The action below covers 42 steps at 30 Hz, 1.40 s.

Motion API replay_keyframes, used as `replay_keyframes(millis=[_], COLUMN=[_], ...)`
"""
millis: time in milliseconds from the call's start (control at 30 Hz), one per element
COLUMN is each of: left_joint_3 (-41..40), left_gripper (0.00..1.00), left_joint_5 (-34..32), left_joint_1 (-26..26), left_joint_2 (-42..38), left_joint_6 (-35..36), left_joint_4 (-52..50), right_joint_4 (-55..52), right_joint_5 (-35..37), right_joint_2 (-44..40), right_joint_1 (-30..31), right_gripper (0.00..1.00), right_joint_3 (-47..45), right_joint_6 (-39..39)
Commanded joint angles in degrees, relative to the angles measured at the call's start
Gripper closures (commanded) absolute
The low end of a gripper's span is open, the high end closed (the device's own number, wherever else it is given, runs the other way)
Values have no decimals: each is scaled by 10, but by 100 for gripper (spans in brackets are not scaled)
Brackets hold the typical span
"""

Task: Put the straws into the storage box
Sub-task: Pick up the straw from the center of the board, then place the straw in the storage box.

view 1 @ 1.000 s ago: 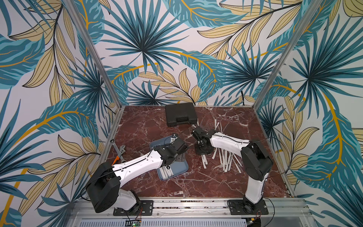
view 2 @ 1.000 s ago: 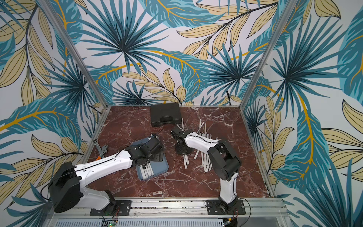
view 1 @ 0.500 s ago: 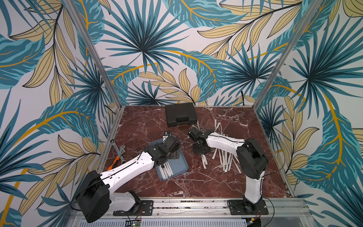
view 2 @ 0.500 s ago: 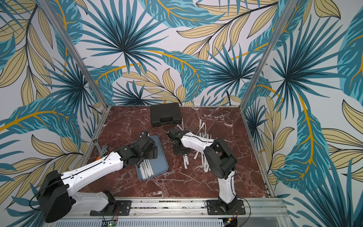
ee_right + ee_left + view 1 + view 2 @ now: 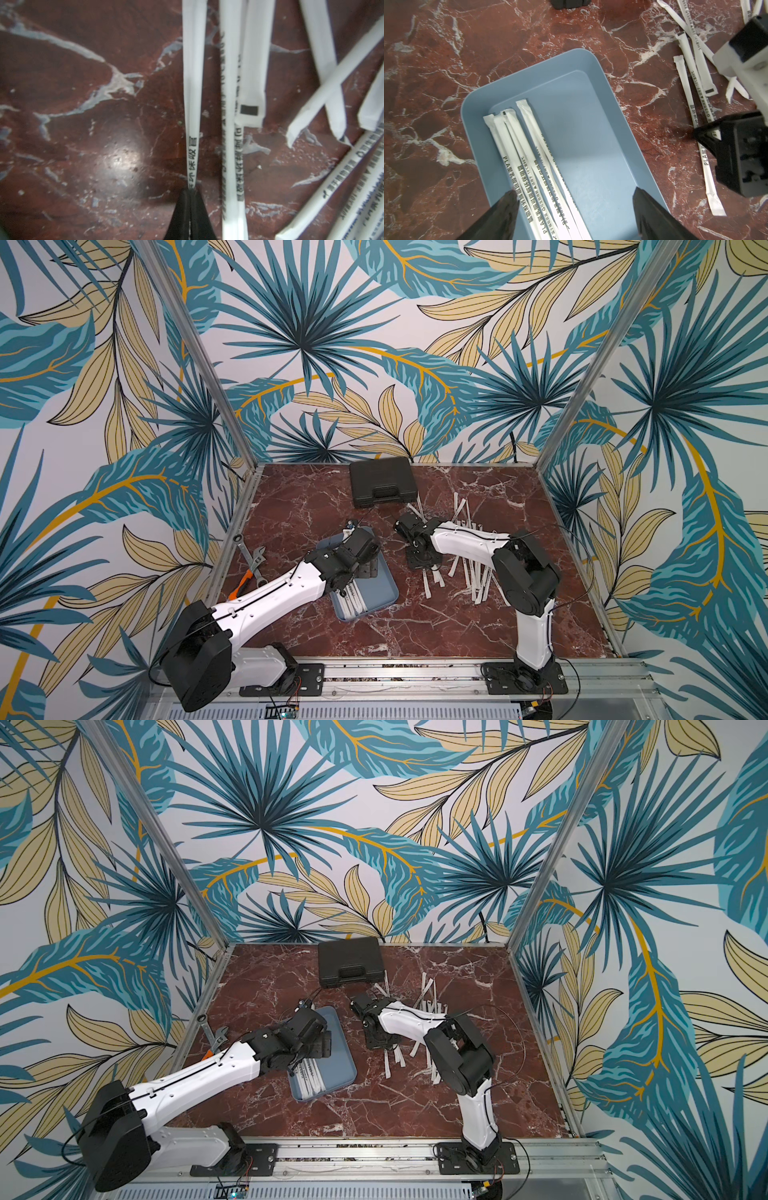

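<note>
My right claw (image 5: 191, 189) sits at the box-side edge of the loose straws (image 5: 473, 576), where it was a second ago, but it is now pinched tight on one straw (image 5: 193, 83), low against the marble tabletop (image 5: 307, 506). The left claw (image 5: 574, 192) still hovers over the storage box (image 5: 593, 135) — jaws wide, nothing between them. A few straws (image 5: 527, 158) lie inside along one long wall.

A: Top views?
B: High at 6 o'clock, facing steeply down; both share the whole surface (image 5: 415, 626).
A: Wrists?
B: Left looks down near the storage box (image 5: 591, 124); right nearer still, on loose straws (image 5: 194, 83), which the left also catches.
</note>
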Motion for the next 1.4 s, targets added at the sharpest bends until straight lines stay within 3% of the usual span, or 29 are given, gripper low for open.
replay_keyframes(millis=[0,133,300,533,733,1133,1367], left_joint_3=[-25,-56,-81,-89,-98,-104,-100], left_gripper=[9,9,9,9,10,10,10], left_joint_5=[-32,-71,-70,-56,-36,-9,-11], left_joint_1=[39,86,133,136,136,136,136], left_joint_2=[-51,-129,-188,-206,-202,-189,-191], left_joint_6=[-1,3,-8,-19,-20,-20,-18], left_joint_4=[-43,-59,-63,-68,-48,-37,-40], right_joint_4=[-35,-58,-41,13,14,13,5], right_joint_5=[5,-13,-66,-131,-149,-155,-148], right_joint_2=[-34,-86,-24,78,132,168,130], right_joint_1=[41,100,150,158,157,154,154], right_gripper=[95,95,95,94,94,91,82], right_joint_3=[16,61,142,214,222,247,243], right_joint_6=[3,10,10,0,-8,-6,-9])
